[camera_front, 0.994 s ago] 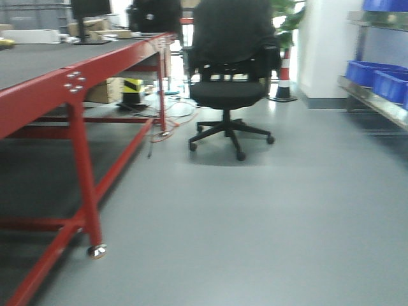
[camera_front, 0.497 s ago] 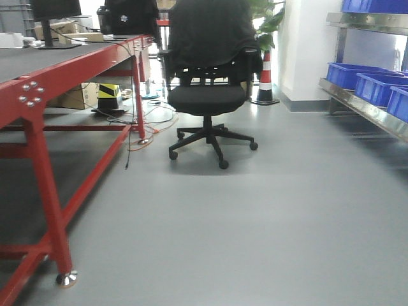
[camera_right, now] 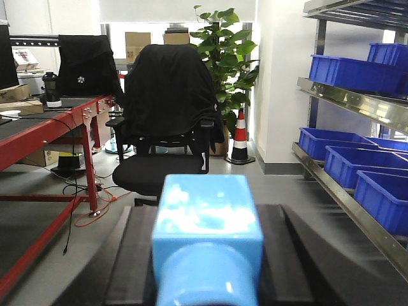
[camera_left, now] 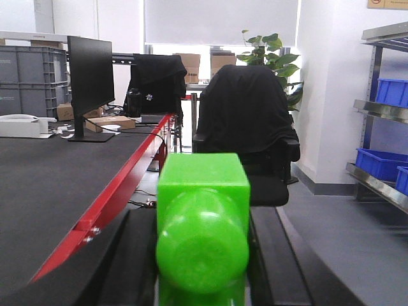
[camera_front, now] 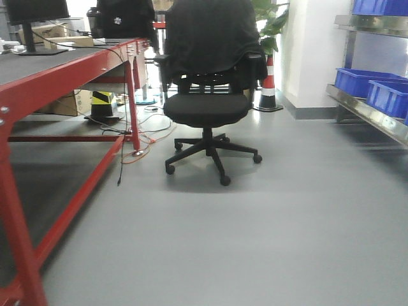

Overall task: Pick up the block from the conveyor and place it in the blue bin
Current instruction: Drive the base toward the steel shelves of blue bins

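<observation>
In the left wrist view my left gripper [camera_left: 203, 217] is shut on a bright green block [camera_left: 203, 182], whose square end and rounded stud fill the gap between the black fingers [camera_left: 137, 255]. In the right wrist view my right gripper [camera_right: 207, 213] is shut on a light blue block [camera_right: 207, 197] in the same way. Several blue bins [camera_right: 347, 71] sit on a steel shelf rack at the right, also in the front view [camera_front: 360, 81]. The conveyor is out of view. Neither gripper shows in the front view.
A red-framed table [camera_front: 70, 73] with a dark grey top runs along the left, carrying a monitor [camera_left: 91, 73] and boxes. A black office chair [camera_front: 207, 95] draped with a black jacket stands ahead on the grey floor. Cables [camera_front: 143, 127] lie near the table leg, and a traffic cone [camera_front: 268, 86] stands behind.
The front view has shifted: the red table has slid left, its near leg's foot has left the picture, and the chair looks closer and more central.
</observation>
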`<act>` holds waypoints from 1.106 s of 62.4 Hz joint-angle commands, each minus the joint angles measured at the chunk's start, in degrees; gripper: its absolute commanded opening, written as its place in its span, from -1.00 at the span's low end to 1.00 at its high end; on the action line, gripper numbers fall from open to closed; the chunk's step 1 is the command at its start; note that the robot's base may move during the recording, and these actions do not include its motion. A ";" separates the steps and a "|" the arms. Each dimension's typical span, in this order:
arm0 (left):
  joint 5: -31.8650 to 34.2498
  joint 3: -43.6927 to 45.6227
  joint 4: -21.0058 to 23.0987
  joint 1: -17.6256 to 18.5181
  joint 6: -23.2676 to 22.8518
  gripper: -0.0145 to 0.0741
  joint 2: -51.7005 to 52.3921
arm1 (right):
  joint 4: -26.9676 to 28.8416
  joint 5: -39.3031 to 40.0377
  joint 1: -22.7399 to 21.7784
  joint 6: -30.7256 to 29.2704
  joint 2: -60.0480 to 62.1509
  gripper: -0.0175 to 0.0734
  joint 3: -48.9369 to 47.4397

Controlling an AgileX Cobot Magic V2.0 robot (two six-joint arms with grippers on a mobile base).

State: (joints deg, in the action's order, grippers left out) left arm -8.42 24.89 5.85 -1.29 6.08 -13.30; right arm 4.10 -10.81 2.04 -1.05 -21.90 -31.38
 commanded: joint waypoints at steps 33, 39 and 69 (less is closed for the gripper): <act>0.77 -0.01 0.45 0.30 -0.20 -0.92 0.08 | -0.29 0.96 -0.01 -0.56 0.27 -0.95 -0.37; 0.77 -0.01 0.45 0.30 -0.20 -0.92 0.08 | -0.29 0.96 -0.01 -0.56 0.27 -0.95 -0.37; 0.77 -0.01 0.45 0.30 -0.20 -0.92 0.08 | -0.29 0.96 -0.01 -0.56 0.27 -0.95 -0.37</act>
State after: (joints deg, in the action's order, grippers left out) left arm -8.42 24.89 5.85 -1.29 6.08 -13.30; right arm 4.10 -10.81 2.04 -1.05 -21.90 -31.38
